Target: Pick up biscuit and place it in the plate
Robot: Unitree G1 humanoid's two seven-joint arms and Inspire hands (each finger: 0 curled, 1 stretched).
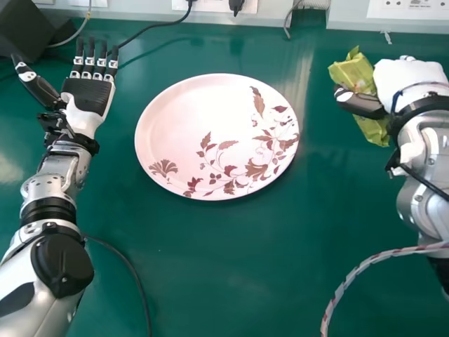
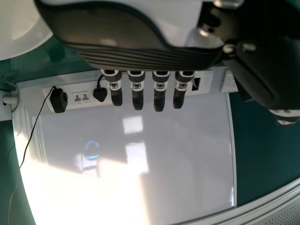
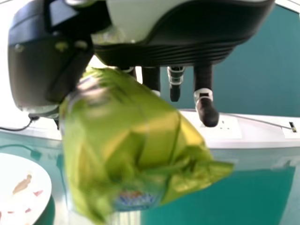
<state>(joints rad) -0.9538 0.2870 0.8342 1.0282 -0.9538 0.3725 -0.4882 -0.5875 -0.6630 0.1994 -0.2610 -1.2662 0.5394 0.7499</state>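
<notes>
While my black-and-white right hand [image 1: 410, 81] clasps the crinkled green packet [image 1: 353, 73], I'd ease toward nine o'clock, over the round floral plate [image 1: 203, 112].

Table [image 1: 231, 260]: green and a bit shiny
Plate [image 1: 196, 112]: round, pale pink, brown leaves, flat on the table
Cord [image 1: 133, 272]: thin, black, curvy, near the plate

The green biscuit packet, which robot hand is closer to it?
The right one. The right hand is holding the packet. The left hand is open, away on the other side of the plate.
</notes>
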